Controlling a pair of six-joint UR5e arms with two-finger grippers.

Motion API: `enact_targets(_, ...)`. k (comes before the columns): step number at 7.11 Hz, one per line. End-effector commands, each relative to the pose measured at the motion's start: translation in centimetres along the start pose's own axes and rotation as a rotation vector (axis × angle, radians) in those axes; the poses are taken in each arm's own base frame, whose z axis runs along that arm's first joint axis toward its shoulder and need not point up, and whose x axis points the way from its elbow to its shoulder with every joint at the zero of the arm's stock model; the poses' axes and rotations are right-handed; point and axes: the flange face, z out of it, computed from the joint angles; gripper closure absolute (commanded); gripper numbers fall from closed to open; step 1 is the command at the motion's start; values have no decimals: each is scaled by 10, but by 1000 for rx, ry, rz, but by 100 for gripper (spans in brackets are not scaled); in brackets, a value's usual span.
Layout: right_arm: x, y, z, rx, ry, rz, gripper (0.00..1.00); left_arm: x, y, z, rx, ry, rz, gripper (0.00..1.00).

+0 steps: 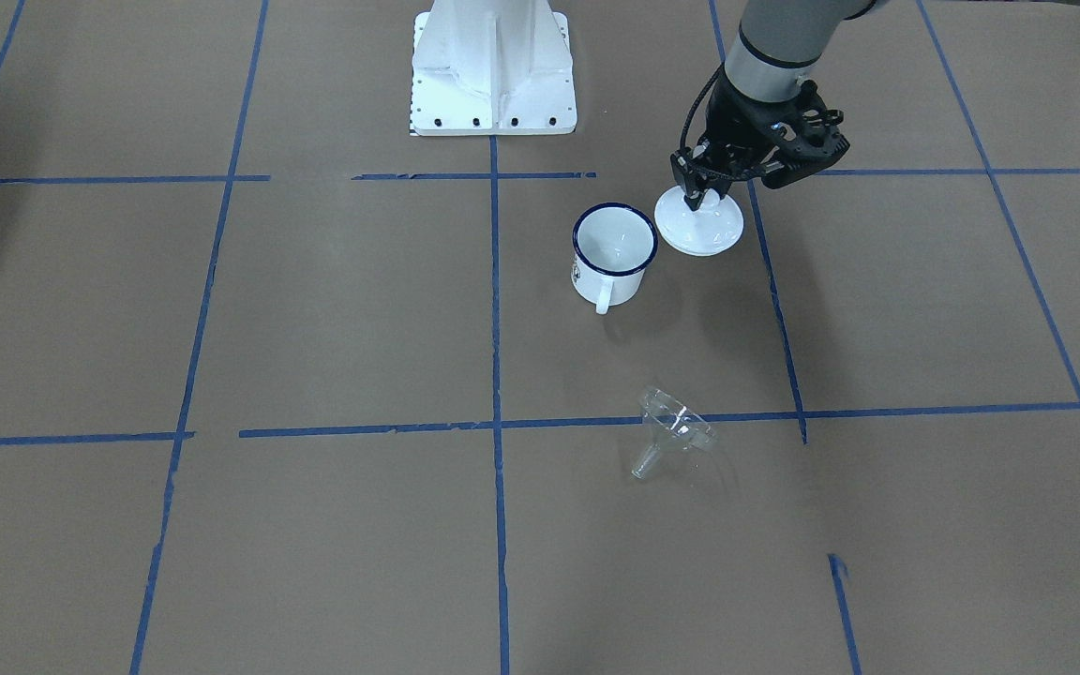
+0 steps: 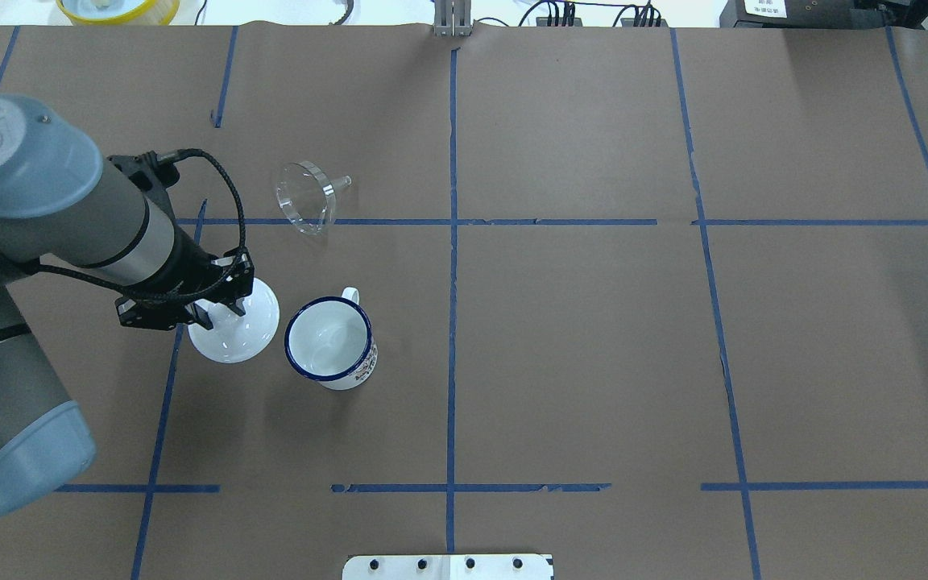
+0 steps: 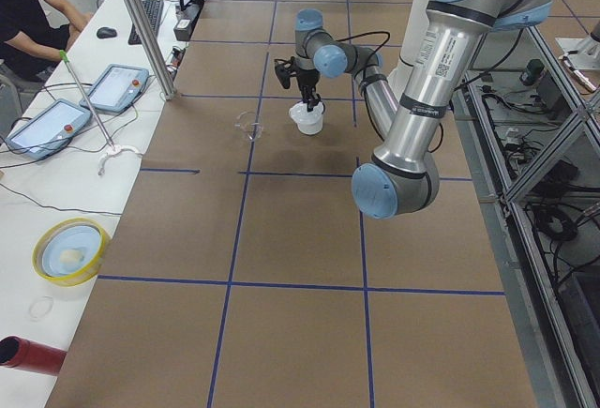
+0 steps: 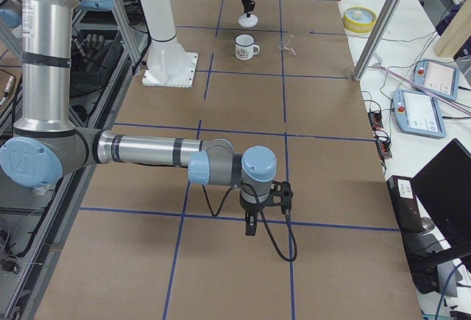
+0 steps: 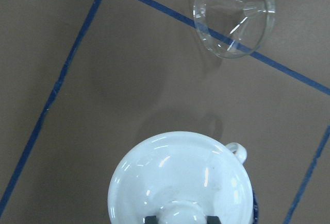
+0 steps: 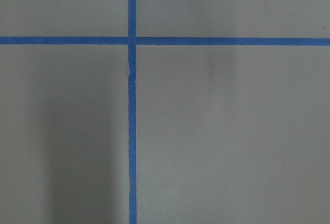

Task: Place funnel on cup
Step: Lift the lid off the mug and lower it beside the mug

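While the left gripper (image 1: 696, 200) clamps the white lid (image 1: 707, 231), the clear, wide-mouthed funnel (image 1: 676, 424) lies sideways at lower centre; right gripper (image 4: 251, 228) jaws: cannot tell.

Left wrist view: lid (image 5: 175, 177) cut off by bottom edge, hiding cup (image 5: 238, 152) except handle and rim sliver; fingers (image 5: 150, 219) visible as tips only. Right side view: right gripper (image 4: 251, 226) large, but finger gap unreadable. Left side view: funnel (image 3: 249, 129) tiny, faint.
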Motion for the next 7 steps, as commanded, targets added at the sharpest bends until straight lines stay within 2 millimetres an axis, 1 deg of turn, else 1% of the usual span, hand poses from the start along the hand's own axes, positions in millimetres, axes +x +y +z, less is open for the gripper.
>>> enact_targets(1,0,0,0,0,0,0,0,-35,2,52,-37,-28,15,100)
enact_targets(2,0,0,0,0,0,0,0,-35,-5,72,-43,-11,23,100)
enact_targets(3,0,0,0,-1,0,1,0,-55,-7,83,-47,-33,21,100)
enact_targets(5,0,0,0,0,0,0,0,-65,-12,103,-52,-42,24,100)
enact_targets(7,0,0,0,-1,0,1,0,-64,-8,102,-59,-21,35,100)
